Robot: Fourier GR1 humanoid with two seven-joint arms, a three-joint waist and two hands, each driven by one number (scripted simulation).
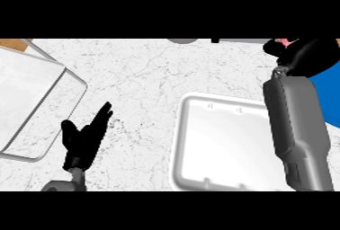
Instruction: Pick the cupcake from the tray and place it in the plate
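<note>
Right hand curls round the pink-topped cupcake over the blue plate, beside the white tray.

Right hand hides most of cupcake, apparently; plate edge-cropped.

Wht tray; blue plate; wht-grey marbled counter; blk hands.
</note>
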